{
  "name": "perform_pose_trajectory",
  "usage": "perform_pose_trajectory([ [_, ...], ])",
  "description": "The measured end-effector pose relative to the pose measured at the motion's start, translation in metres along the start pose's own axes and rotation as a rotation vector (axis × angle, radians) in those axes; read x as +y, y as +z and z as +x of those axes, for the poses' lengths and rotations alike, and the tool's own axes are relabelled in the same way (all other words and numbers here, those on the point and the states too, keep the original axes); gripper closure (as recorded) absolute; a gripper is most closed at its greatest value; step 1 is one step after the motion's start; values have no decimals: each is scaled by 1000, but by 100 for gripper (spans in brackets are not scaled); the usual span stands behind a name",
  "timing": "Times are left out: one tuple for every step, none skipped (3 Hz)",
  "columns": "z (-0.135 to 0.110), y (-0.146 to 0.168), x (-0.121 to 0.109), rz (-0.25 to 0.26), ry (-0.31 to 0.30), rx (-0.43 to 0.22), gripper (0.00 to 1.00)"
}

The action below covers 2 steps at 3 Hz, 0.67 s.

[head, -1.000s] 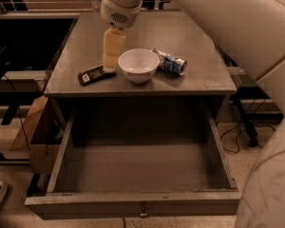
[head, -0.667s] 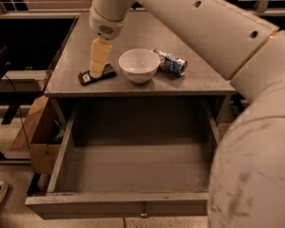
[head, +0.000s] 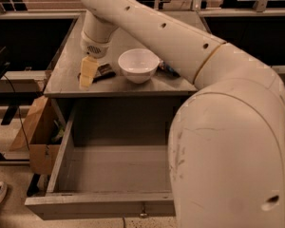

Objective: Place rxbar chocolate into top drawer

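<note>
The hand [head: 87,71] has swung left and down over the last second. It now hangs in the upper left of the frame, at the left end of the chocolate bar [head: 103,72], which lies flat on the worktop [head: 65,56]. I cannot tell whether the hand is apart or together, and the bar looks not yet lifted. The drawer [head: 99,206] below stands open, ready. A white bowl [head: 138,64] sits just right of the bar, close enough to crowd the pickup. The arm hides most of a blue and silver can.
</note>
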<state>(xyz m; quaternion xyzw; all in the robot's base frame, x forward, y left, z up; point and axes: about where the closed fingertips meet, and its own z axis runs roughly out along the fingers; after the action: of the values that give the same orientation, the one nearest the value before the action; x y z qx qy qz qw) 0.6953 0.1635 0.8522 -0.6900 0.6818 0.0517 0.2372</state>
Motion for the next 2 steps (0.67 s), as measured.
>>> perform_pose_trajectory([
  [18, 11, 5, -16, 36, 5, 10],
  [29, 9, 2, -10, 57, 7, 26],
])
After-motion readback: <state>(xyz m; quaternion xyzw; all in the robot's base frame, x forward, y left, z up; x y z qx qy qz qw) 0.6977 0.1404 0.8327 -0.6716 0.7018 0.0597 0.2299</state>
